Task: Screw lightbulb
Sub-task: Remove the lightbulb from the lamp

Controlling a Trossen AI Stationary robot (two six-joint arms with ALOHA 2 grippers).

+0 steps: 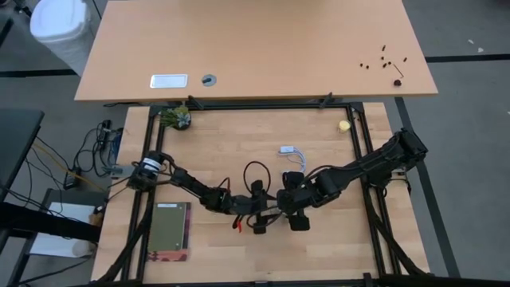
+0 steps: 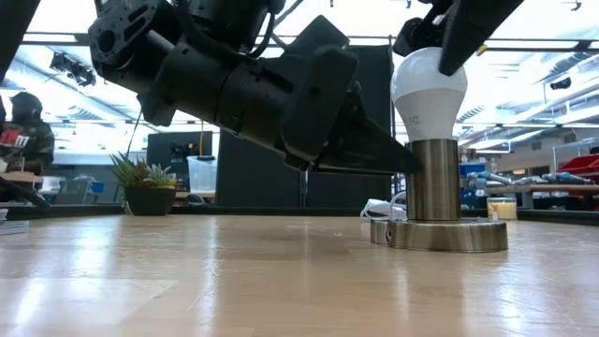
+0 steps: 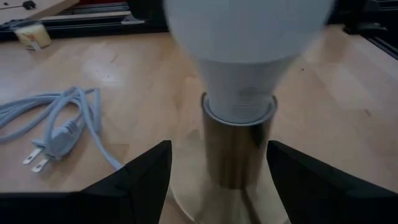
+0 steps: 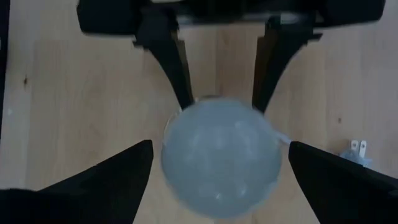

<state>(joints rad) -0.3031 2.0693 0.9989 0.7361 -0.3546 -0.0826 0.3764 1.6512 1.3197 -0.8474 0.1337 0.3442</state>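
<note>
One smooth white frosted lightbulb (image 2: 429, 89), a rounded globe tapering downward, stands upright with its narrow end seated in a polished metal cylinder socket (image 2: 432, 180). The socket rises from a flat round metal disc base (image 2: 447, 234) that rests on the pale wood-grain table (image 2: 234, 281), near the middle of the work area.

The left gripper (image 3: 219, 171) sits low at the table, its two dark wedge-shaped fingers (image 3: 140, 180) spread apart on either side of the socket cylinder. The wrist view shows a gap between each finger and the metal, so it is open and not clamped.

The right gripper (image 4: 214, 177) hangs directly above the bulb's dome. Its two dark fingers (image 4: 102, 180) are splayed wide, well clear of the glass on both sides, holding nothing.

One pale grey cord (image 3: 62, 118), loosely coiled, ends in a two-prong plug (image 3: 38, 160) and lies on the wood just beside the base.

In the far right corner sits one small yellowish candle in a glass jar. In the far left corner there is one small dark pot (image 2: 148, 198) holding a spiky green plant. At the near left lie two stacked flat rectangular book-like objects (image 1: 170, 231).
</note>
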